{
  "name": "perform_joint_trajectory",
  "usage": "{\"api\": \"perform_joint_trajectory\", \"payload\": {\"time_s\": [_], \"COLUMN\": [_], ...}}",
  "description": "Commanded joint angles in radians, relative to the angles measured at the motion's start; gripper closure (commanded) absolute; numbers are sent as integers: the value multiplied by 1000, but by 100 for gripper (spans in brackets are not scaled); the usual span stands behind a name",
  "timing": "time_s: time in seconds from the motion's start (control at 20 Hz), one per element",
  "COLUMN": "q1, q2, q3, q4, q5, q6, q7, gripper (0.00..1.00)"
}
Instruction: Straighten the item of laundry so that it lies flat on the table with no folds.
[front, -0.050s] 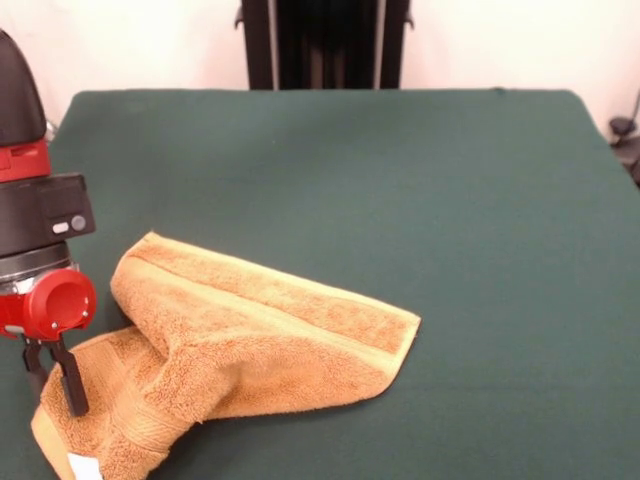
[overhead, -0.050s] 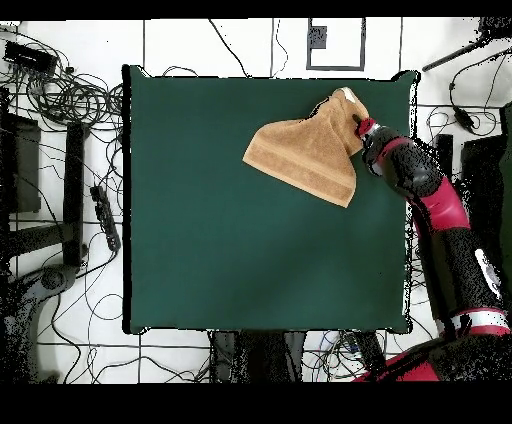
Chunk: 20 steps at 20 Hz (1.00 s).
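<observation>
The item of laundry (front, -0.050s: 260, 340) is an orange-tan towel with a paler stripe, lying rumpled and folded over itself near the front left of the green table (front, -0.050s: 400, 180). A small white tag (front, -0.050s: 80, 467) shows at its lowest corner. My gripper (front, -0.050s: 57, 400) comes down at the left onto the towel's bunched end, its two dark fingers spread apart. From overhead, the towel (overhead, -0.050s: 305, 150) sits by the table's (overhead, -0.050s: 230, 240) upper right corner and narrows toward the gripper (overhead, -0.050s: 358, 125).
The towel's bunched end lies close to the table's edge. Cables (overhead, -0.050s: 60, 90) and dark equipment (overhead, -0.050s: 75, 190) crowd the floor beside the table. A black stand (front, -0.050s: 325, 45) rises behind the far edge.
</observation>
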Motion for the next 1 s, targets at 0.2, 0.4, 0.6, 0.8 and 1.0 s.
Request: {"api": "perform_joint_trajectory", "payload": {"time_s": [0.2, 0.4, 0.6, 0.8, 1.0], "q1": [57, 54, 54, 55, 59], "q2": [63, 64, 66, 67, 67], "q3": [62, 66, 66, 65, 61], "q4": [89, 92, 87, 84, 78], "q5": [37, 36, 43, 47, 50], "q6": [185, 171, 184, 189, 205], "q7": [-17, -20, -27, -30, -36], "gripper": [0, 0, 0, 0, 0]}}
